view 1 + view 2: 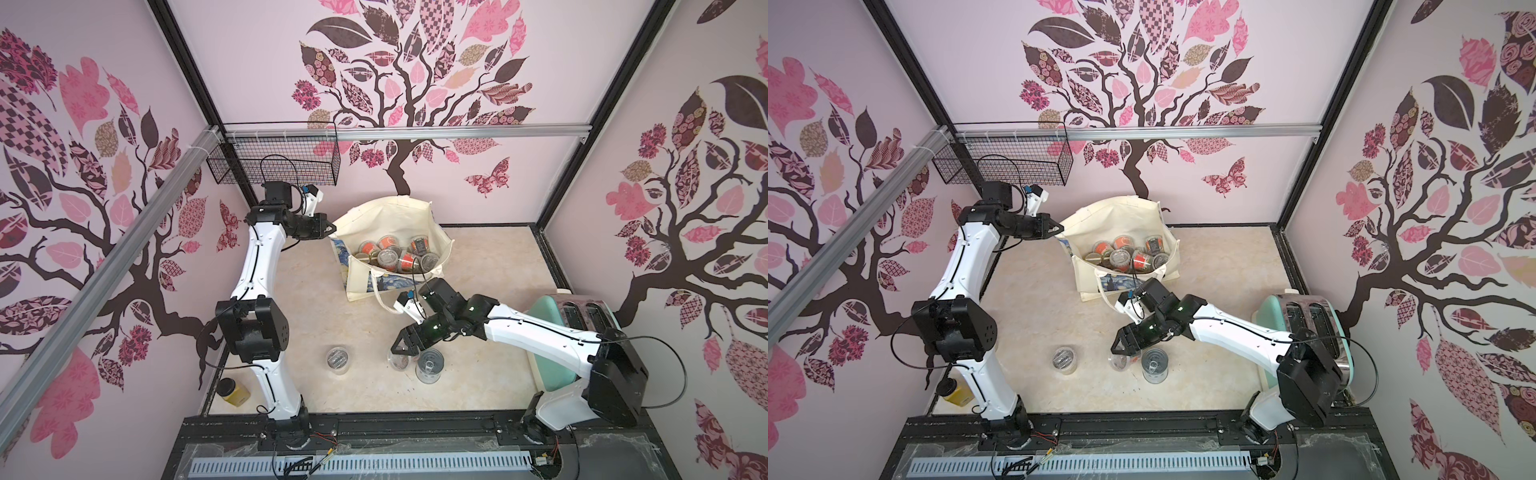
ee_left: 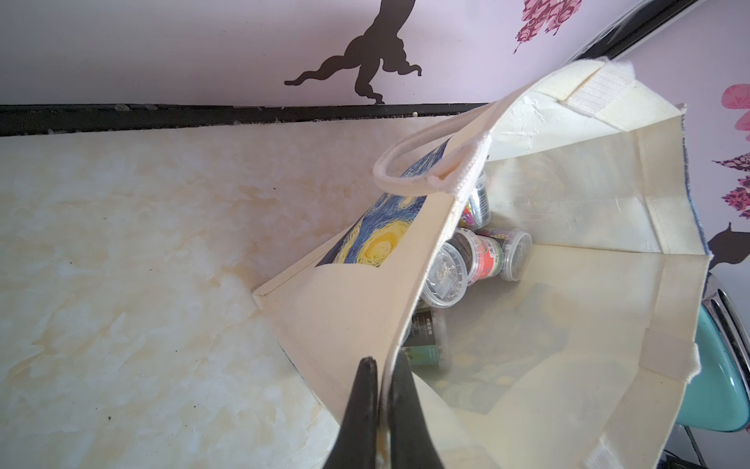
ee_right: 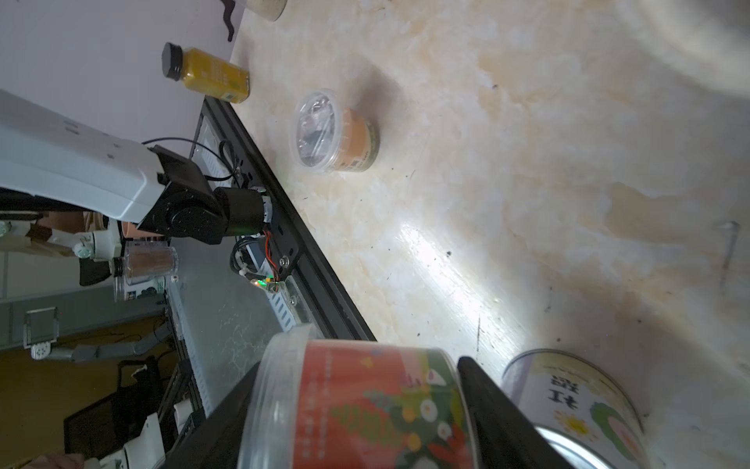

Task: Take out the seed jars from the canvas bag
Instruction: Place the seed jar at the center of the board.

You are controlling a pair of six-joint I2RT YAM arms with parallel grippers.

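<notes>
Several seed jars (image 1: 395,253) lie heaped in the canvas bag (image 1: 376,214), which stands open-mouthed at the far middle of the table (image 1: 316,291), its far wall close to the back wall. The left gripper (image 1: 332,228) is pressed together on the bag's left rim. In the left wrist view its black fingers (image 2: 361,406) pinch the cloth edge, one inside and one outside, so the mouth gapes. At the near middle, the right gripper (image 1: 399,348) clamps a red-labelled jar (image 3: 365,406), one finger on each side of the jar's wall. I cannot tell whether its base touches the table. A tin can (image 1: 430,365) stands just beside this jar on its right, nearly touching the right-hand finger. A lone clear jar (image 1: 337,360) stands to the left, apart from both. The right wrist sits close to the bag's near wall, where a rope handle (image 1: 380,291) hangs. Bare table lies between the bag and the near jars, left of the bag beside the left arm, and at the far right. A toaster (image 1: 582,316) crowds the right edge under the right arm. A mustard jar (image 1: 235,390) sits at the near left edge, against the wall. A wire basket (image 1: 274,162) hangs on the back wall above the left gripper.
</notes>
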